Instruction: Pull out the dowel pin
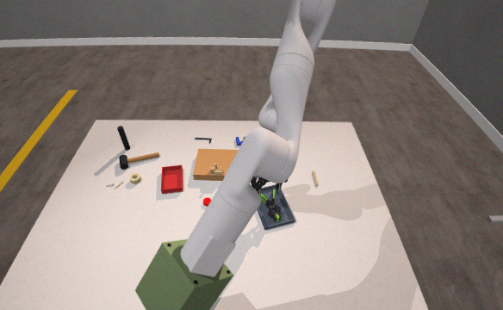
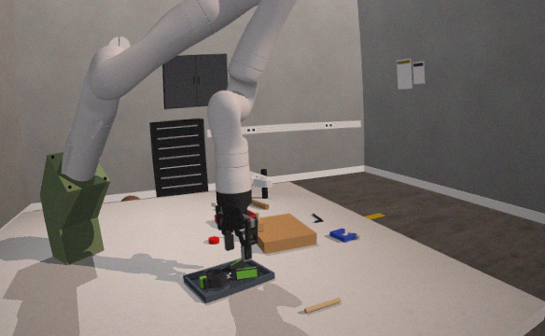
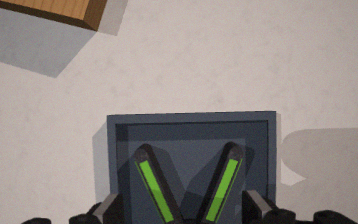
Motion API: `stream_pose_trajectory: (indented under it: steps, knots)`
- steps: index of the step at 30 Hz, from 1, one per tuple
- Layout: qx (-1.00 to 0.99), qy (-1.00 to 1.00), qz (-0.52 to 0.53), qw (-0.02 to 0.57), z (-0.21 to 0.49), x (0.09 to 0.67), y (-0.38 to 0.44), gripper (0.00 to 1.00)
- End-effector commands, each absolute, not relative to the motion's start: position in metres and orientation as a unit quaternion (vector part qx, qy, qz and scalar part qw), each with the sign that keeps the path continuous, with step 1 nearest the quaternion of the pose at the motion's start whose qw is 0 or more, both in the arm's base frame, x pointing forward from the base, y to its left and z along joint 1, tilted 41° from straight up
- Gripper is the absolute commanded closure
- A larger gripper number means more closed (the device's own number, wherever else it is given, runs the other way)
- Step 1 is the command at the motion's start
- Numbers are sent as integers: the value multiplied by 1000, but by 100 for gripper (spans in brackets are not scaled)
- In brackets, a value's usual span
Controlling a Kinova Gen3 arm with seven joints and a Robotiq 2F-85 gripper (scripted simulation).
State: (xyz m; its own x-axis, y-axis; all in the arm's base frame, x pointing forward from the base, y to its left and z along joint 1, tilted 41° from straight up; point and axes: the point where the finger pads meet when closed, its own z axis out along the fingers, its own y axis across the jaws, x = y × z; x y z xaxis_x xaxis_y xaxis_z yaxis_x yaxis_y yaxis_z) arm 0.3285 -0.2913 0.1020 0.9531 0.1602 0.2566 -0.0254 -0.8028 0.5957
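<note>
Here, we see the black-and-green spring clamp (image 1: 272,207) (image 2: 228,275) (image 3: 222,187) lying in the dark tray (image 1: 279,226) (image 2: 207,299) (image 3: 192,118), its bright green strips splayed in a V. Our claw (image 1: 270,186) (image 2: 239,252) (image 3: 182,205) hangs open above it.

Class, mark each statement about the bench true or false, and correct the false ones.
1. The spring clamp lies in the dark tray. True.
2. The gripper is shut on the clamp. False: its jaws stand apart, above the tray, with nothing held.
3. The red tray holds the hammer. False: the hammer lies on the table, outside it.
4. A loose wooden rod lies on the table, outside both trays. True.
5. The bench board is blue. False: it is orange-brown.
</note>
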Motion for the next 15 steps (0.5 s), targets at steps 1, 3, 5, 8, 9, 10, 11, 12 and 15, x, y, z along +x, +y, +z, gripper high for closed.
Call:
stream_pose_trajectory:
  steps: [1, 3, 5, 8, 9, 10, 11, 12, 15]
  knots:
    - [937, 33, 151, 314, 100, 331, -296, 23]
    - [937, 33, 151, 314, 100, 331, -296, 23]
    - [937, 33, 151, 314, 99, 331, -297, 23]
    - [937, 33, 151, 314, 98, 331, -297, 23]
    - [937, 33, 151, 314, 98, 331, -297, 23]
    - [937, 33, 151, 314, 98, 331, -297, 23]
    - [937, 33, 151, 314, 98, 331, -297, 23]
    - [937, 33, 151, 314, 98, 331, -297, 23]
    - [937, 33, 151, 314, 98, 331, -297, 23]
